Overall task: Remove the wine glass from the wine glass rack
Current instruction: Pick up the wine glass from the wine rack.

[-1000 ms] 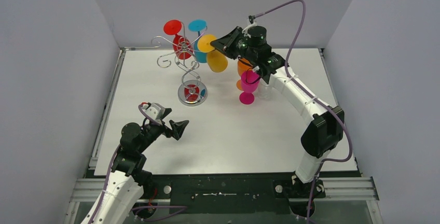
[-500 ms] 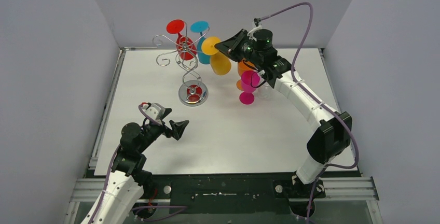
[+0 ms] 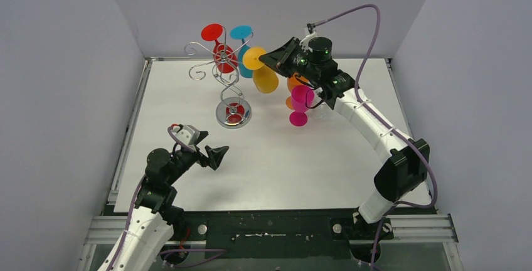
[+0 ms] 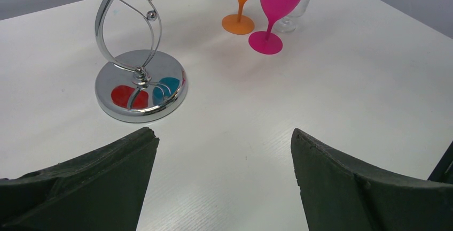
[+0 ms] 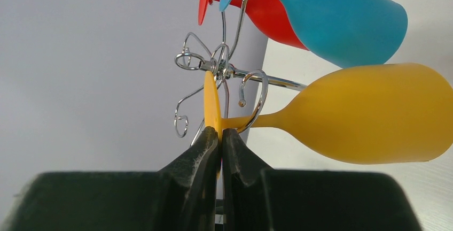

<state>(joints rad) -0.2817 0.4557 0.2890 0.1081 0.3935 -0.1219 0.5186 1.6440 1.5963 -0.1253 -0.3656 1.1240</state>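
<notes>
Right fingers (image 5: 205,151) are pinched flat on the thin foot of the yellow glass (image 5: 368,113). It's a matte, opaque goblet with a slim stem, hanging tilted at the right side of the rack (image 3: 233,113), high over the bench (image 3: 282,158). Its stem looks to sit inside a wire curl, though that's hard to call. The red glass (image 5: 272,17) and blue glass (image 5: 342,22) hang alongside. Left fingers (image 4: 107,177) are spread wide and holding nothing, low near the rack's shiny round base.

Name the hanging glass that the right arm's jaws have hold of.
The yellow wine glass: the right arm's jaws pinch its round foot; the red glass and blue glass hang untouched.
</notes>
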